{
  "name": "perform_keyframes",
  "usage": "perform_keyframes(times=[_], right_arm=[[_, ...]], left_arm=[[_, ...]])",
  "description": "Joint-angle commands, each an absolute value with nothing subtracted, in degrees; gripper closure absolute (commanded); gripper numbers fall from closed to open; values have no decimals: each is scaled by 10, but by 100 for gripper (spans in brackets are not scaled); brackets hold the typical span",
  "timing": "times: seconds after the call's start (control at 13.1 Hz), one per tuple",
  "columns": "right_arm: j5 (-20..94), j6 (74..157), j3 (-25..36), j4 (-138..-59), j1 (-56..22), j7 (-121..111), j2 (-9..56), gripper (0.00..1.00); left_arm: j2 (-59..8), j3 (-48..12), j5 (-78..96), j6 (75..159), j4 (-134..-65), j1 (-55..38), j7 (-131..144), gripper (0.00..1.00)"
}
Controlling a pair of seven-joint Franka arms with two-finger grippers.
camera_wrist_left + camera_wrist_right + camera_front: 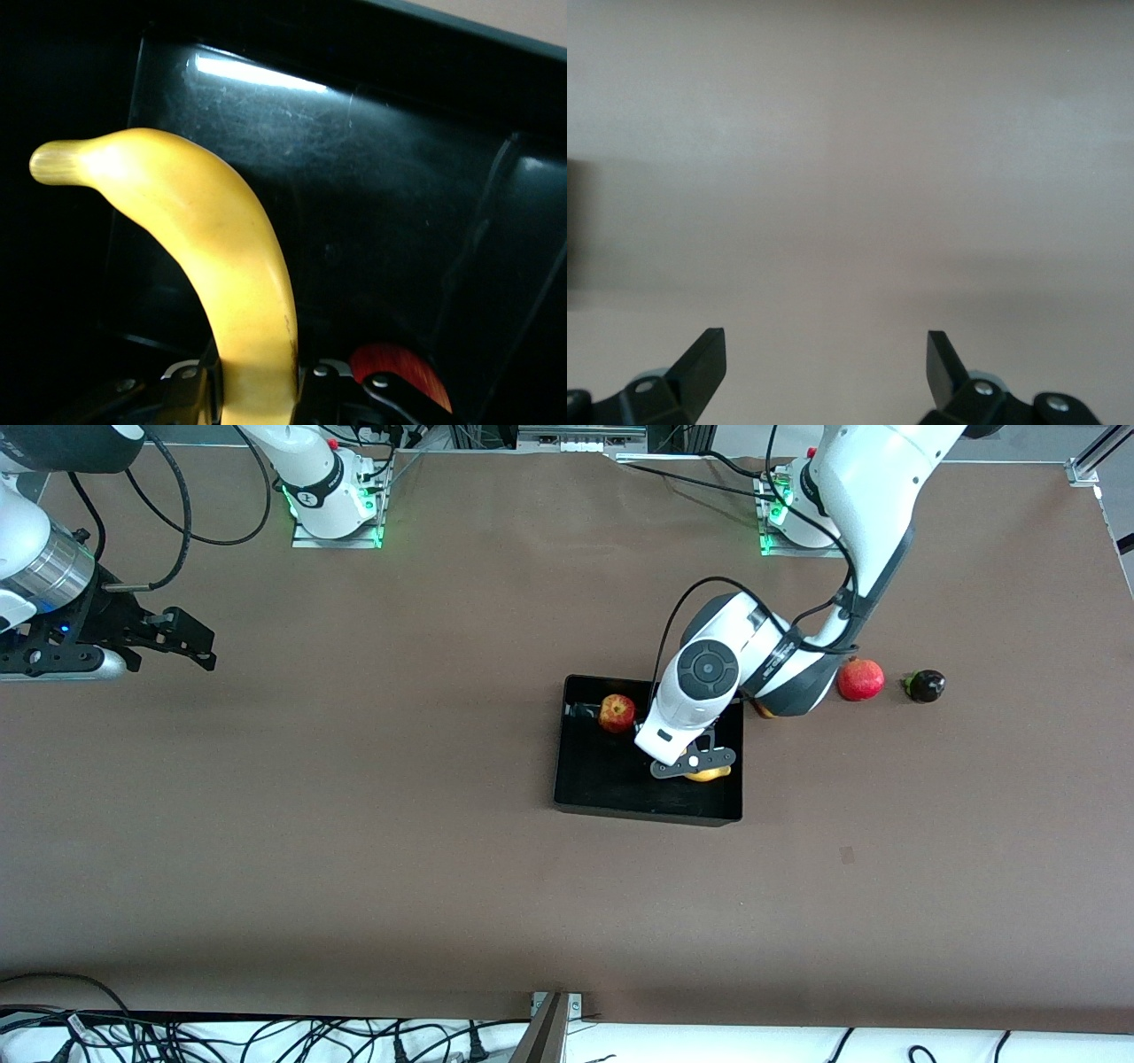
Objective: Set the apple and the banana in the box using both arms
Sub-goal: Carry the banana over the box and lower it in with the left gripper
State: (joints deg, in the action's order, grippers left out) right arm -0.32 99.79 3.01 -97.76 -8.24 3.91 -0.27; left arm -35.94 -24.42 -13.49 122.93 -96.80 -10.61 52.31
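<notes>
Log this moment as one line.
left gripper: holds banana over box | apple: in box | right gripper: open, waiting

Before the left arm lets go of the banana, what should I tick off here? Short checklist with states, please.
1. Left gripper shut on the banana: ok.
2. Banana over the box: ok.
3. Apple already in the box: ok.
4. Banana low enough to release: cannot tell.
5. Right gripper open, waiting over bare table at its own end: ok.
6. Pomegranate outside the box: ok.
</notes>
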Motion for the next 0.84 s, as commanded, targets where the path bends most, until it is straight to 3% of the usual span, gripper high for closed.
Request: perform_keyframes(times=[0.0, 0.46, 0.68, 0.76], right_arm=[[-11, 997, 23, -968, -75, 35, 2, 0], [-11, 998, 23, -968, -75, 35, 2, 0], [-11, 997, 23, -969, -74, 35, 2, 0], [-11, 998, 23, -968, -74, 35, 2, 0]], left_arm=[[-399, -237, -184, 1272, -958, -115, 563, 100], [-433, -236, -214, 1290, -973, -106, 573, 100], [-437, -236, -214, 1290, -977, -105, 572, 82], [-437, -236, -214, 1291, -983, -105, 572, 82]])
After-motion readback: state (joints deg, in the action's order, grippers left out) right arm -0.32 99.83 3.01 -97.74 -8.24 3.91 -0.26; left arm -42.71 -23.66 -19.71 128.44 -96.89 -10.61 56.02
